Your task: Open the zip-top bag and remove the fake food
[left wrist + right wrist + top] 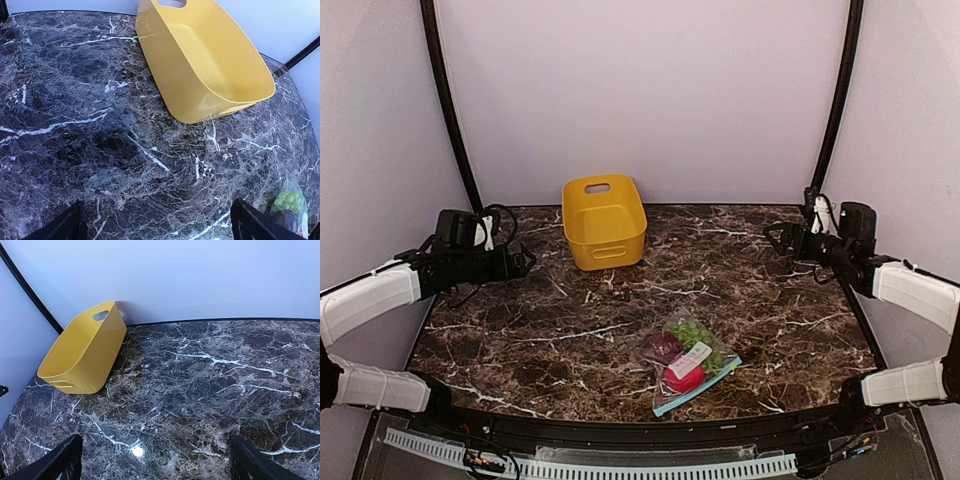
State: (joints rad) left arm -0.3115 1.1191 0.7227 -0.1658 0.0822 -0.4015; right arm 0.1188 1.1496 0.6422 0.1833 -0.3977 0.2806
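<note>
Both jaws open, empty — bag [685,362] lies well clear of either; likely limp, slippery — pinch at zip strip [705,386] corners

The bin [604,220] stands on the table [770,300] near its far edge, a little left of centre. The zip-top bag [688,362] lies flat on the table well in front of the bin and somewhat to its right. Inside the bag, the grape bunch [692,333] lies nearest the bin, a round fruit [662,347] just left of it, and a second round fruit [685,379] farthest from the bin. The left gripper [520,262] hangs left of the bin, the right gripper [775,238] well to the bin's right.
</note>
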